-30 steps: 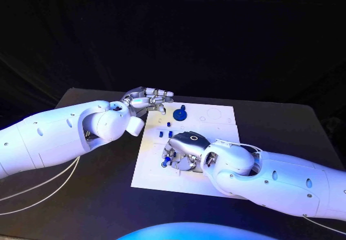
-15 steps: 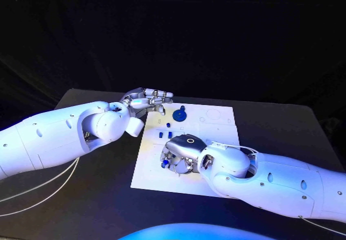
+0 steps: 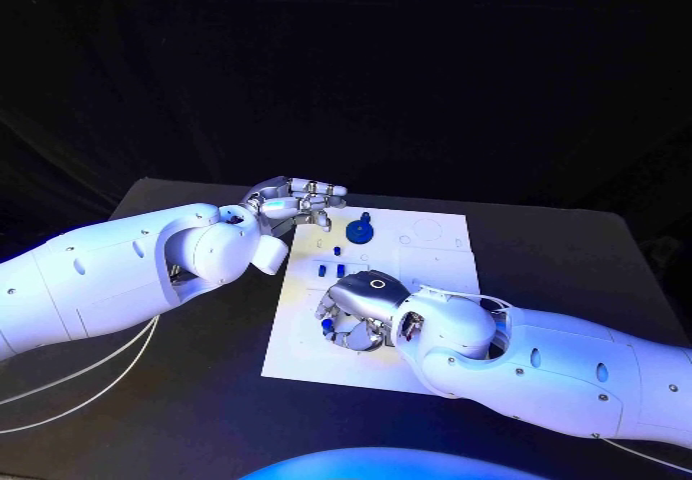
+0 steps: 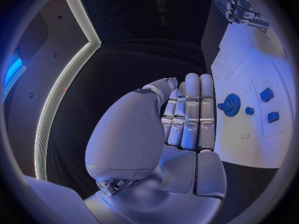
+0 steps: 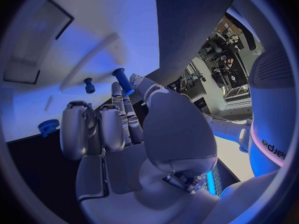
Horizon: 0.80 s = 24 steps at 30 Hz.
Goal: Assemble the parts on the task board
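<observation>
Head view: right hand (image 3: 353,310) seemingly curled over task board (image 3: 433,300)

You've got the white task board (image 3: 433,300) flat at the desk's centre. A blue gear part (image 3: 359,232) with an upright stem sits at its 12 o'clock end. Two small blue blocks (image 3: 330,268) lie side by side just toward 6 from it, a tiny blue piece (image 3: 336,249) between them and the gear. A blue peg (image 5: 122,80) is pinched in the right hand's fingers (image 5: 138,84) over the board's 8 o'clock area.

White task board (image 3: 433,262) — blue parts (image 3: 359,231)
</observation>
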Motion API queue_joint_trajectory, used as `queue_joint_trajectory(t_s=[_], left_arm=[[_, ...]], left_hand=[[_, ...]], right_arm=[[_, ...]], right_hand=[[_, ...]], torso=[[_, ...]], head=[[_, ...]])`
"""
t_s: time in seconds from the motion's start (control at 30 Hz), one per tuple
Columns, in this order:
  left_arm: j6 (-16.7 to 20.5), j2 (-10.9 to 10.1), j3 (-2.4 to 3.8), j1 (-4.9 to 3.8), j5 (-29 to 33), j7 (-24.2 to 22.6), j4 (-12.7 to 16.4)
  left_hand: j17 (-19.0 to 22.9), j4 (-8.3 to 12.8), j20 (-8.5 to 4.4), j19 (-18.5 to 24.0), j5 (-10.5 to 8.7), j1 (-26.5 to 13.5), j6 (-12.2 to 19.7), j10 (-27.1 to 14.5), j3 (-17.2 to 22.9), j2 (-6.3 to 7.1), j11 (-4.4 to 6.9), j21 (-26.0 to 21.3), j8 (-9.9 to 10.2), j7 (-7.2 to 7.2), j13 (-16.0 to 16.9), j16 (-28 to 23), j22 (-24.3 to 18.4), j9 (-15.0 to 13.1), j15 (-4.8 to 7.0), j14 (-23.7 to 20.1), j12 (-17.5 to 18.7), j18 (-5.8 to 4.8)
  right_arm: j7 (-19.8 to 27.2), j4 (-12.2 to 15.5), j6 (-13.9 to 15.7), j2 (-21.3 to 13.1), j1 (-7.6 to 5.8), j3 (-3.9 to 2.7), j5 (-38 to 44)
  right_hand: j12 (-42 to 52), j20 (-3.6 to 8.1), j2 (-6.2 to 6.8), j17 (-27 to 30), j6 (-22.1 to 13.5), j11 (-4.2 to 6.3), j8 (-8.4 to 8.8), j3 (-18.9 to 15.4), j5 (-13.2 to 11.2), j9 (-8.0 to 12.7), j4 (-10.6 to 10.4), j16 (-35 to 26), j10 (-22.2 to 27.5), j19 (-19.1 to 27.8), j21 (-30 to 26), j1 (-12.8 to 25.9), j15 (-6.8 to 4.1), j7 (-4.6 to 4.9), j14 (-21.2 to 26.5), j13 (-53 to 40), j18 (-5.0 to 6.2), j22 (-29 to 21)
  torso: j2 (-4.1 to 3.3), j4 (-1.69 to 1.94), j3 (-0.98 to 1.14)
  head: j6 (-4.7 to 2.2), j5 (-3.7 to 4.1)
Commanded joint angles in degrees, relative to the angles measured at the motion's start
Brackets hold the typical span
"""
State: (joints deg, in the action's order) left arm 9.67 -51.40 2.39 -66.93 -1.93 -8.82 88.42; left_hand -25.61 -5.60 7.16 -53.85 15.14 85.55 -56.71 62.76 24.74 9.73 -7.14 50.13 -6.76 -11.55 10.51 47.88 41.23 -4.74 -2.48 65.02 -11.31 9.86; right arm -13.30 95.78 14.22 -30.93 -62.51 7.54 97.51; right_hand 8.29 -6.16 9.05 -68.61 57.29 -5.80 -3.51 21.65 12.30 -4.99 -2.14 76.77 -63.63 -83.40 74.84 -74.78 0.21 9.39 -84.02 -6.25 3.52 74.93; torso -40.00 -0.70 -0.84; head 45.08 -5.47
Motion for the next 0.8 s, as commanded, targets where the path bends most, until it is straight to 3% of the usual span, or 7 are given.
queue_joint_trajectory(t_s=[0.03,0.3,0.47,0.63,0.8], left_arm=[[-1.0,0.1,0.04,-0.06,0.0,-0.1,0.1],[-1.1,0.0,0.03,-0.06,0.0,-0.1,0.1],[-1.2,-0.1,0.03,-0.06,0.0,0.0,0.0],[-1.2,-0.1,-0.01,-0.05,0.0,0.0,0.0],[-1.2,-0.5,-0.13,-0.05,0.0,0.0,0.3]], left_hand=[[0.1,0.0,0.29,0.0,-0.19,-0.2,0.3,-0.5,-0.2,-0.44,-0.08,-0.3,-0.2,-0.10,0.0,-0.3,-0.1,0.1,0.05,-0.3,-0.3,0.71],[0.1,0.0,0.30,0.0,-0.20,-0.2,0.3,-0.5,-0.3,-0.45,-0.08,-0.3,-0.2,-0.10,-0.1,-0.3,-0.1,0.1,0.05,-0.4,-0.3,0.71],[0.1,0.0,0.30,0.0,-0.20,-0.2,0.3,-0.5,-0.3,-0.45,-0.08,-0.3,-0.2,-0.10,-0.1,-0.3,-0.1,0.1,0.05,-0.4,-0.3,0.71],[0.1,0.0,0.30,0.0,-0.20,-0.3,0.3,-0.6,-0.3,-0.44,-0.09,-0.3,-0.2,-0.10,-0.1,-0.3,-0.1,0.1,0.04,-0.4,-0.3,0.71],[0.1,0.0,0.31,0.0,-0.20,-0.3,0.3,-0.6,-0.3,-0.44,-0.09,-0.3,-0.2,-0.11,-0.1,-0.3,-0.1,0.1,0.04,-0.4,-0.3,0.71]], right_arm=[[-0.4,0.2,2.0,-0.3,0.08,0.02,1.2],[-0.1,1.1,4.5,-1.2,0.18,0.03,2.0],[0.8,2.8,8.6,-3.1,0.24,-0.01,2.1],[1.3,6.0,11.2,-7.5,-0.28,-0.41,-0.1],[-0.4,8.6,9.1,-15.2,-2.93,-0.82,-12.0]], right_hand=[[-0.2,-0.35,0.69,0.1,-0.8,0.18,0.03,-0.6,0.3,0.2,0.0,-0.2,0.6,0.1,-0.5,-0.1,0.56,-0.11,-1.7,0.1,-0.25,9.6],[0.0,-0.37,0.72,0.4,-1.0,0.31,-0.11,-1.0,0.6,0.3,-0.1,-0.4,0.8,0.4,-1.0,-0.1,0.48,-0.33,-1.7,0.1,-0.11,9.4],[0.5,-0.23,1.16,2.7,-2.1,0.64,-0.12,-2.9,1.5,0.6,-0.2,-1.9,1.9,1.4,-3.4,0.2,0.21,-0.88,-1.0,0.0,0.37,8.7],[1.5,-0.10,0.69,3.2,-0.7,0.92,-0.89,-3.9,1.7,0.3,-0.6,-2.3,1.4,1.6,-4.0,0.2,-0.02,-1.22,-1.0,-0.4,0.46,8.5],[7.1,0.52,0.12,2.3,3.0,2.22,-2.72,-5.4,1.4,-0.5,-2.1,-1.6,-7.6,0.2,-1.4,1.6,-0.91,-1.23,-1.4,-2.9,-0.05,9.4]], torso=[[-0.04,-0.03,0.05],[-0.03,-0.07,0.10],[-0.08,-0.05,0.09],[0.06,-0.02,0.04],[0.14,-0.23,-0.05]], head=[[-0.06,0.00],[-0.14,-0.06],[-0.25,0.06],[-0.40,0.58],[-0.66,1.94]])
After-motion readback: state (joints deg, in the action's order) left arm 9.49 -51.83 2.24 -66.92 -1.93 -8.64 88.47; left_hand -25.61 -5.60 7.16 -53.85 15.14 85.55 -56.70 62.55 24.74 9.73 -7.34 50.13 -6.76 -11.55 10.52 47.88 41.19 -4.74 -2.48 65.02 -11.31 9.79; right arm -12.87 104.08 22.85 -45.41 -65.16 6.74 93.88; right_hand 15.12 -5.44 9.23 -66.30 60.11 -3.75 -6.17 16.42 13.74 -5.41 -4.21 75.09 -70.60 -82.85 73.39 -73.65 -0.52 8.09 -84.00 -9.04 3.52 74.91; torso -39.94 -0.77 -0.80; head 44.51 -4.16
